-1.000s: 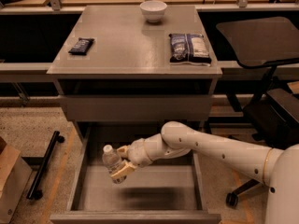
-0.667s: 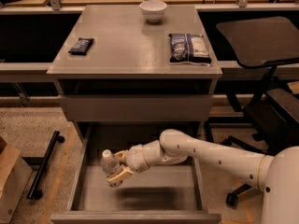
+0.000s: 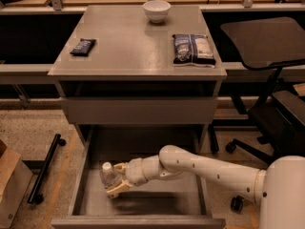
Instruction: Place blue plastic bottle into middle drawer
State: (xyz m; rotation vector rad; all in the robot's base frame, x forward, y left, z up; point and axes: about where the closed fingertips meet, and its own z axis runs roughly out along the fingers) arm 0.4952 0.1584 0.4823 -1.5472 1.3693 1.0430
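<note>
The pincer (image 3: pixel 117 180) gripped the blue plastic bottle (image 3: pixel 108 174) inside the middle drawer (image 3: pixel 157 202). The bottle — clear, white-capped — was cap-up.

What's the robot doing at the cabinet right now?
The arm reaches into the open drawer, and the gripper is shut on the bottle near the drawer's left side. The bottle looks to be held just above the drawer floor, not yet released. A bowl, a dark packet and a bag sit on the cabinet top.
</note>
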